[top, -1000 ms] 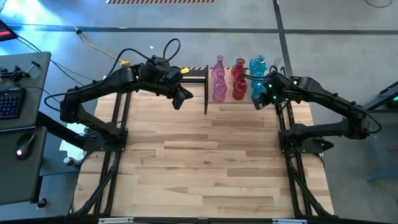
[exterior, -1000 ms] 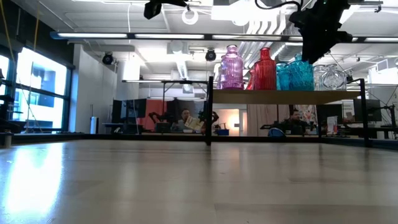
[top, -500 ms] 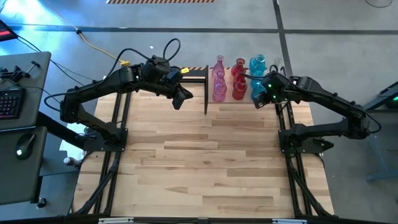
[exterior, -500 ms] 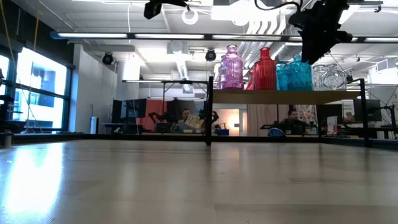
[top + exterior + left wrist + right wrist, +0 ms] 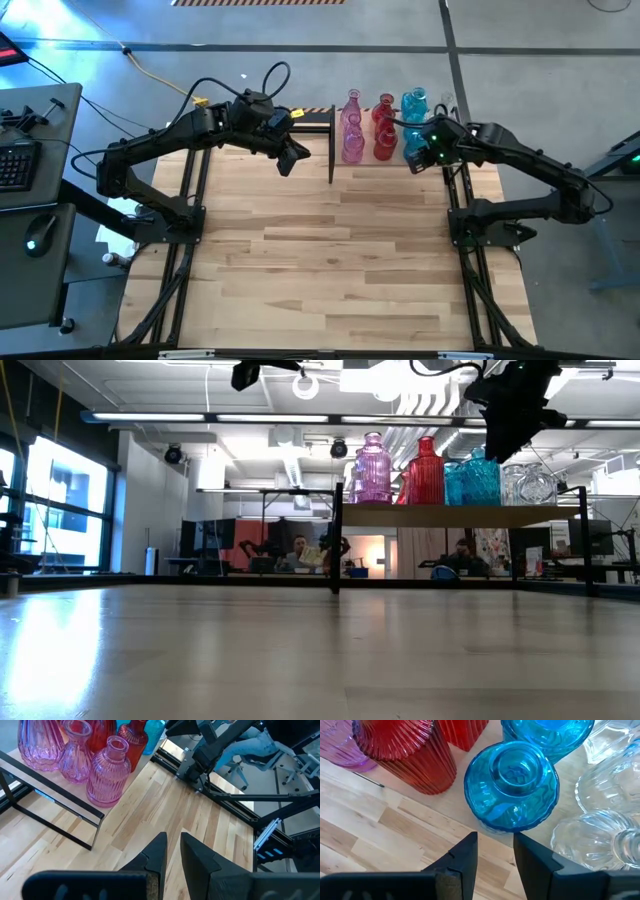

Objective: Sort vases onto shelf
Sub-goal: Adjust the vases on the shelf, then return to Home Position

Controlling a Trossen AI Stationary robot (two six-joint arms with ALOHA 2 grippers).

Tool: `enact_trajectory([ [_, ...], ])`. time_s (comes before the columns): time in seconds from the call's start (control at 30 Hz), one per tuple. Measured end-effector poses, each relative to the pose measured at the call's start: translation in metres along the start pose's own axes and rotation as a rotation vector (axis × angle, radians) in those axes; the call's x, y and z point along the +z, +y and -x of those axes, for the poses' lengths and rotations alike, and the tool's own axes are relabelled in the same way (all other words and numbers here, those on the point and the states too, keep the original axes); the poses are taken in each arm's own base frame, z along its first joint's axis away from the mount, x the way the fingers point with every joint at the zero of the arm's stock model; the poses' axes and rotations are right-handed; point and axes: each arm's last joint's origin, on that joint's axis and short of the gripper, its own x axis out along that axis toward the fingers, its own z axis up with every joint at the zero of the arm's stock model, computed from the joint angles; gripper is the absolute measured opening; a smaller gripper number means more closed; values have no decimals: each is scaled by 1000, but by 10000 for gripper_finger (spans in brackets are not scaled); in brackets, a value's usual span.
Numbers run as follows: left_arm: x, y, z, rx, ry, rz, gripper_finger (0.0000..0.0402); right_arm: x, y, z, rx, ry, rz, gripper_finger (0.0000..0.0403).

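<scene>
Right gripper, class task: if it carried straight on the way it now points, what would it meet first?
Most likely the round blue vase on the shelf, directly ahead of the open right gripper. How far off it sits cannot be judged, so treat this as probable.

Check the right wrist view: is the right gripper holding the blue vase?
No. The right gripper hangs just short of the blue vase, and a gap shows between its fingers, which hold nothing.

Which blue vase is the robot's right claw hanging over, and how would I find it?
Look at the shelf at the table's far edge, where vases stand grouped by colour. Beside the red ones, below the right end effector, sits the blue vase: round, wavy-ribbed, at the shelf's near edge.
</scene>
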Motion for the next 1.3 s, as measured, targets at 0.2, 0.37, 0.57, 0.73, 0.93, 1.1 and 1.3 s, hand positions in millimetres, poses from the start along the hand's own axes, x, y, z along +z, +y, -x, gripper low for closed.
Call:
enact_trajectory([
  [0.2,0,0,0,0,0,0,45,2,-1,9,30,-16,-8,117],
  [0.37,0,0,0,13,-6,0,45,11,-2,29,66,-72,13,117],
  [0.57,1,2,0,85,-35,1,45,23,-4,60,123,-171,48,117],
  [0.73,0,2,4,89,-28,18,45,31,-6,85,181,-242,64,117],
  [0.93,-3,-2,41,104,-91,-28,45,27,-16,107,218,-323,83,117],
  [1.1,-9,-6,90,151,-209,-80,45,11,-32,122,252,-390,61,117],
  [1.3,-24,-8,148,181,-321,-160,45,-12,-53,140,281,-486,12,117],
])
